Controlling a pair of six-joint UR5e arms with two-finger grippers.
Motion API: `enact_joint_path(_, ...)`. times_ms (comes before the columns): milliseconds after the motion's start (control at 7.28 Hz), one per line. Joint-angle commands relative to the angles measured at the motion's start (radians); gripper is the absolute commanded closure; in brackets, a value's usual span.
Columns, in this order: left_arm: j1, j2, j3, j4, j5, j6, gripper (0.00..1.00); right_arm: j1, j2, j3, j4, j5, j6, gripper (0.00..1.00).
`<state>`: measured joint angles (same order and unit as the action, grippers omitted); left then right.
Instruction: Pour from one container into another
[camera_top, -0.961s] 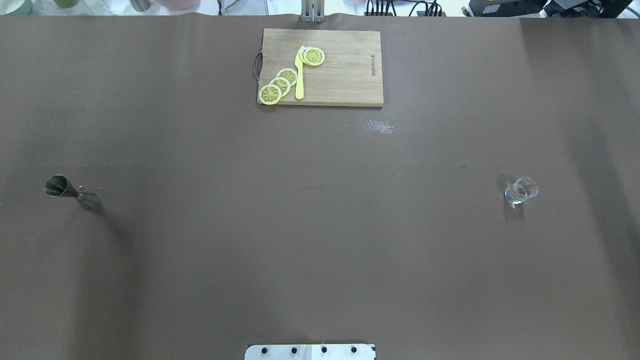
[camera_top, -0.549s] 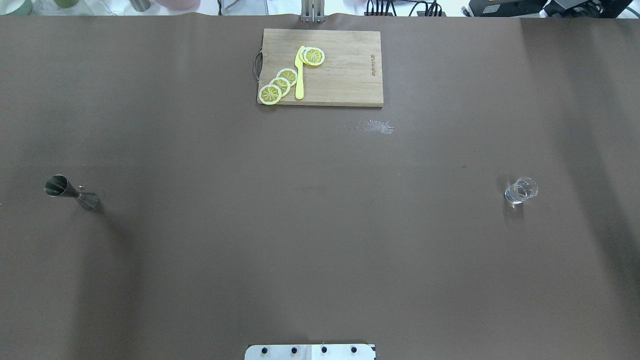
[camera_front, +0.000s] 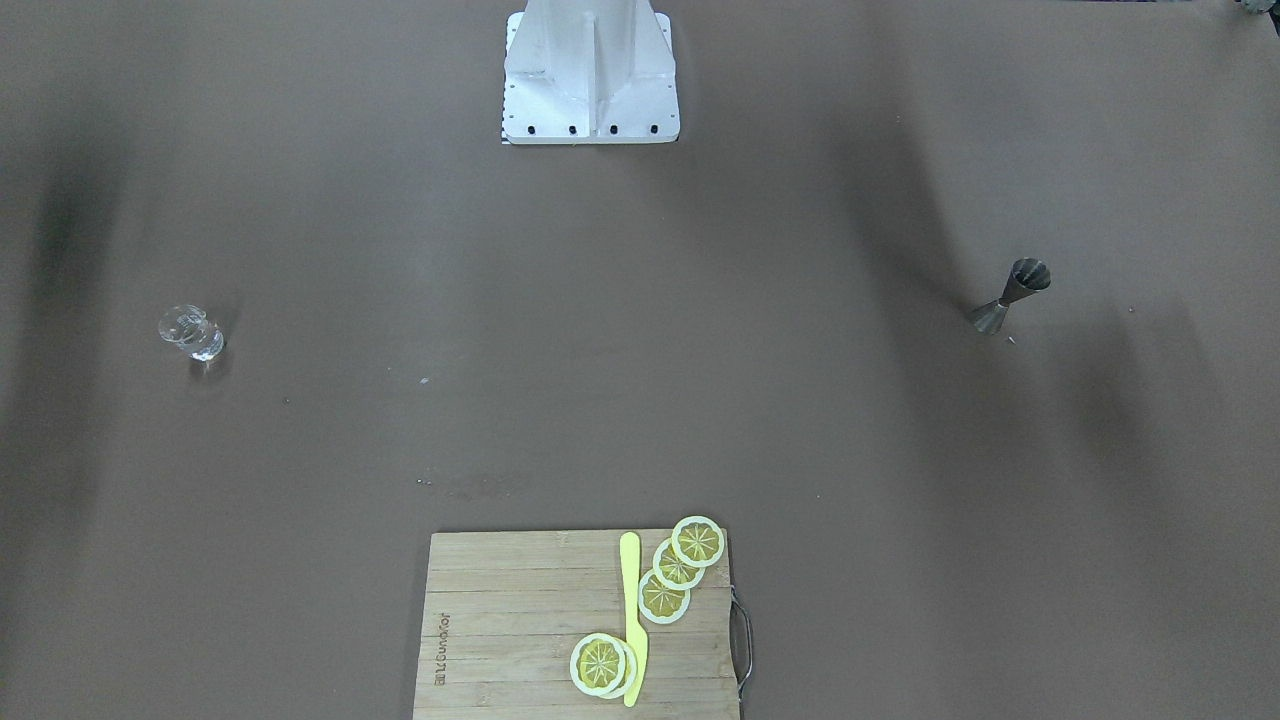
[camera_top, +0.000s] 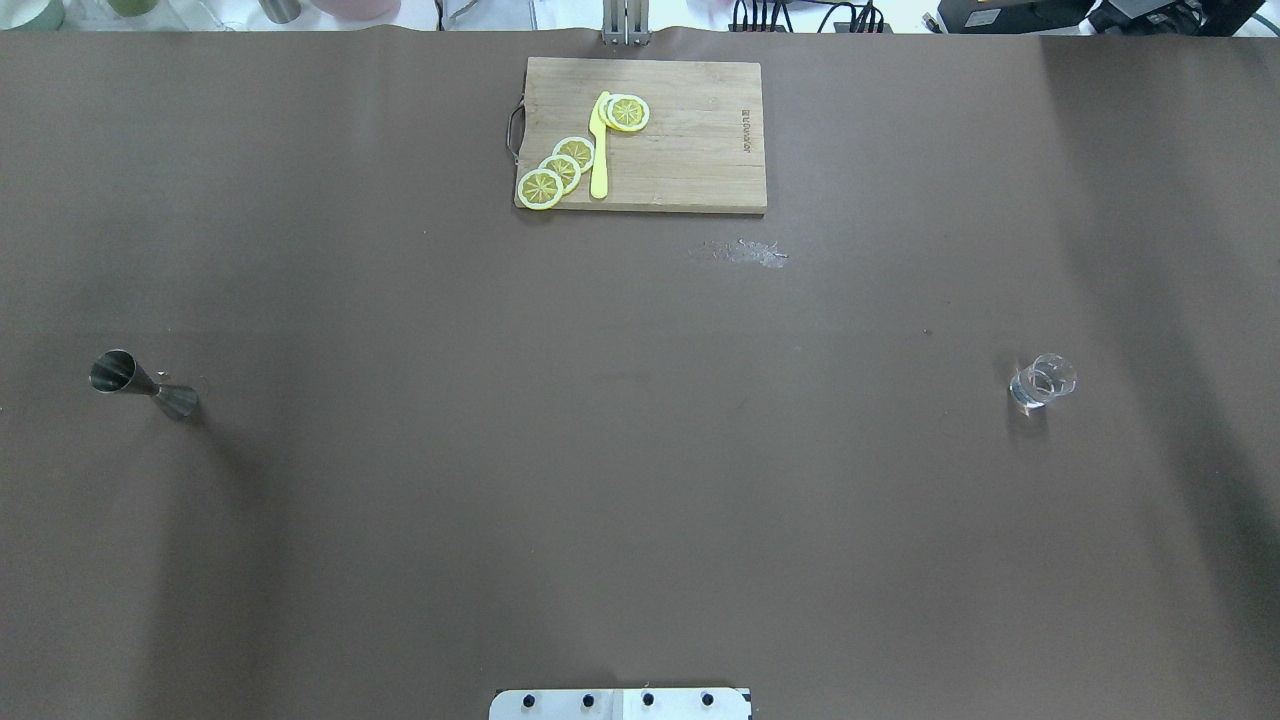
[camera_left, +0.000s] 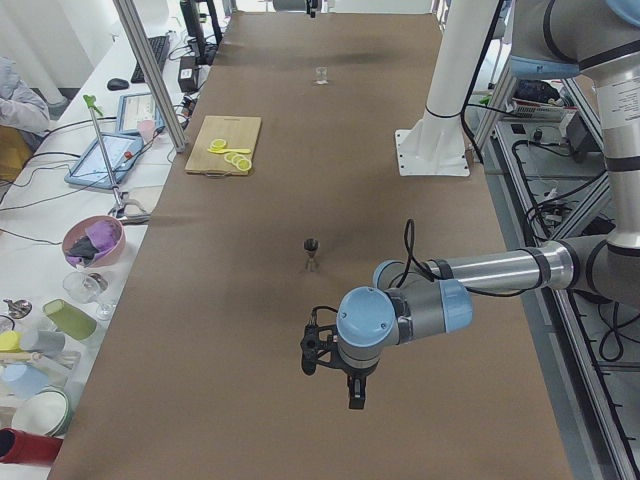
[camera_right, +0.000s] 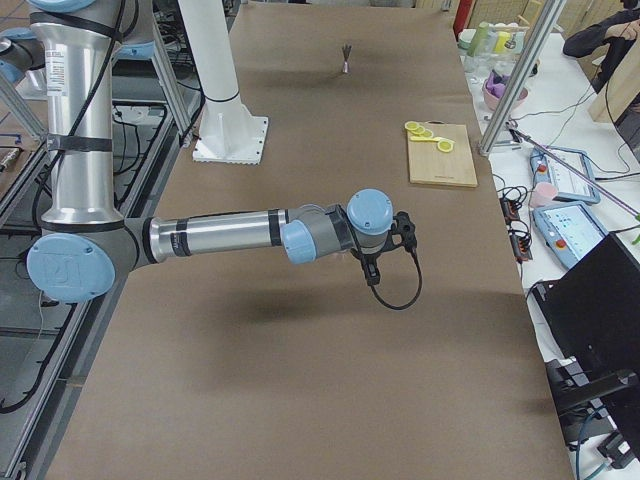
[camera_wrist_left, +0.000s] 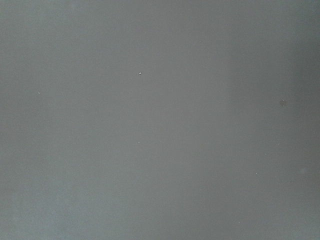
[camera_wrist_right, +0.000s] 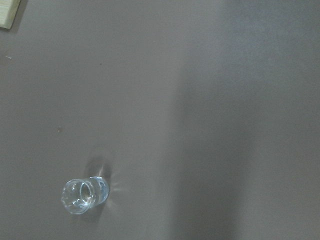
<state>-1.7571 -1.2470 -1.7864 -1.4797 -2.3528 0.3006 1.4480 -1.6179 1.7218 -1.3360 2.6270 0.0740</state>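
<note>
The dark steel jigger (camera_top: 140, 383) stands upright at the table's left side, also seen in the front view (camera_front: 1010, 295) and the left side view (camera_left: 312, 250). The small clear glass (camera_top: 1042, 381) stands upright at the right side (camera_front: 190, 332), and it shows at the lower left of the right wrist view (camera_wrist_right: 82, 196). My left gripper (camera_left: 335, 372) hangs over the table on the near side of the jigger, apart from it. My right gripper (camera_right: 403, 228) hovers over the table's right part. Both show only in the side views, and they are open.
A wooden cutting board (camera_top: 690, 140) with lemon slices (camera_top: 560, 170) and a yellow knife (camera_top: 599, 150) lies at the far middle. A pale smear (camera_top: 745, 253) marks the cloth in front of it. The robot base (camera_front: 590, 75) stands at my edge. Benches with cups, bowls and tablets flank the far side.
</note>
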Motion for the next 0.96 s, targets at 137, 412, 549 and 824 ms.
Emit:
enact_joint_path(137,0.011,0.001,0.002,0.001,-0.022,0.000,0.02,-0.004,-0.013,-0.027,0.203,0.131,-0.022,0.00)
enact_joint_path(412,0.011,0.001,0.005,0.001,-0.023,0.000,0.02,-0.033,-0.022,-0.030,0.343,0.120,-0.025,0.00)
enact_joint_path(549,0.011,0.000,0.005,-0.001,-0.023,-0.001,0.02,-0.058,-0.040,-0.031,0.412,0.095,-0.034,0.00)
enact_joint_path(824,0.010,-0.003,0.004,-0.002,-0.022,-0.001,0.02,-0.138,-0.083,-0.047,0.629,0.004,-0.033,0.00)
